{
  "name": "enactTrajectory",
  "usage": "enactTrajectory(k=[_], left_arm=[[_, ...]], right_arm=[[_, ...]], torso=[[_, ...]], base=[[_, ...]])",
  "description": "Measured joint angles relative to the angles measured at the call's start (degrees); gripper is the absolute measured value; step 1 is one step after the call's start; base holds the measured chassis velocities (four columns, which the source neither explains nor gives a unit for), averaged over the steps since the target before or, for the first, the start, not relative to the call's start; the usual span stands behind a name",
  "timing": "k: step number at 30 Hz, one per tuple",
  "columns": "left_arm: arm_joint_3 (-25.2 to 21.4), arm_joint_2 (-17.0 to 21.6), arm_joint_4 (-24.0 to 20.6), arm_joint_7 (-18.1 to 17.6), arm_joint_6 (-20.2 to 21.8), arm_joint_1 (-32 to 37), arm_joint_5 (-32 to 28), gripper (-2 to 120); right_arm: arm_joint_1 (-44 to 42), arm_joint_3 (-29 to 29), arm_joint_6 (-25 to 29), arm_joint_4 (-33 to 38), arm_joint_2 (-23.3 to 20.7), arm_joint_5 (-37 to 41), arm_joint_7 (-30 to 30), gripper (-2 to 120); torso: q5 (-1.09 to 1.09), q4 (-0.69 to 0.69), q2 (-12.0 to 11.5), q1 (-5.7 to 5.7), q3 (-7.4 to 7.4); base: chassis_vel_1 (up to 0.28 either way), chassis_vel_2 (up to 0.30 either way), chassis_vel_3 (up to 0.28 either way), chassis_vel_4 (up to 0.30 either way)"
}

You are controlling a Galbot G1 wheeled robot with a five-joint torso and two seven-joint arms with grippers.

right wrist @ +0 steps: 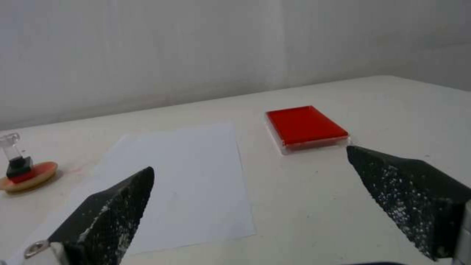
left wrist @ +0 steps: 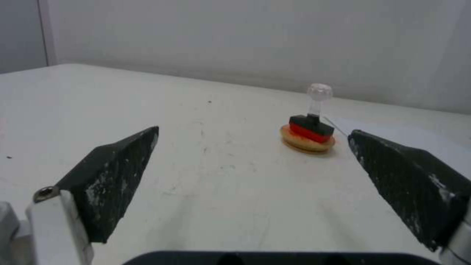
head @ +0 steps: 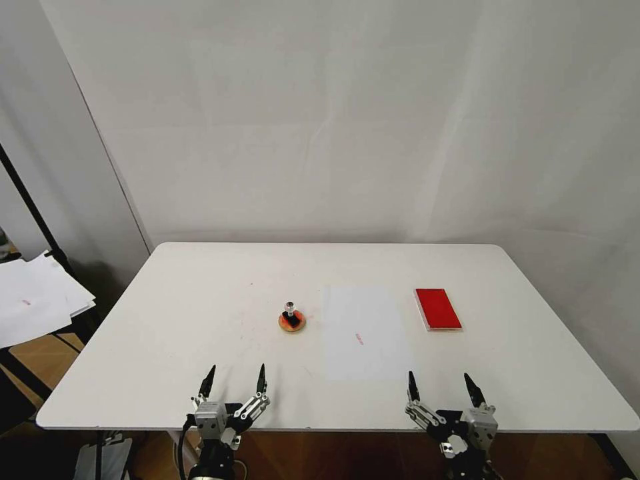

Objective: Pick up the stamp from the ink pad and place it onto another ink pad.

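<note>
The stamp (head: 291, 311) stands upright on the small round ink pad (head: 292, 323) with a tan rim, left of the table's middle. The red rectangular ink pad (head: 437, 308) lies bare toward the right. My left gripper (head: 237, 369) hovers open at the front edge, short of the stamp and slightly left of it. In the left wrist view the stamp (left wrist: 314, 117) and round pad (left wrist: 305, 141) sit ahead of the open left gripper (left wrist: 253, 131). My right gripper (head: 439, 377) is open at the front edge, in front of the red pad (right wrist: 304, 125). The right wrist view has the right gripper (right wrist: 249, 159) and, far off, the stamp (right wrist: 17, 162).
A white sheet of paper (head: 363, 333) with a faint red mark lies between the two pads. The white table (head: 167, 313) stands against grey walls. Loose papers (head: 33, 300) rest on a stand off the table's left side.
</note>
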Motion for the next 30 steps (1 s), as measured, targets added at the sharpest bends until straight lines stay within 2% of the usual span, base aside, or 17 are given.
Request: enactTrajectory(k=[30], left_arm=[[0.0,0.0,0.0,0.0,0.0,0.0,0.0,102]], right_arm=[[0.3,0.0,-0.6,0.0,-0.4,0.5,0.0,100]], torso=[[0.00,0.00,0.0,0.00,0.00]], base=[[0.000,0.000,0.000,0.000]])
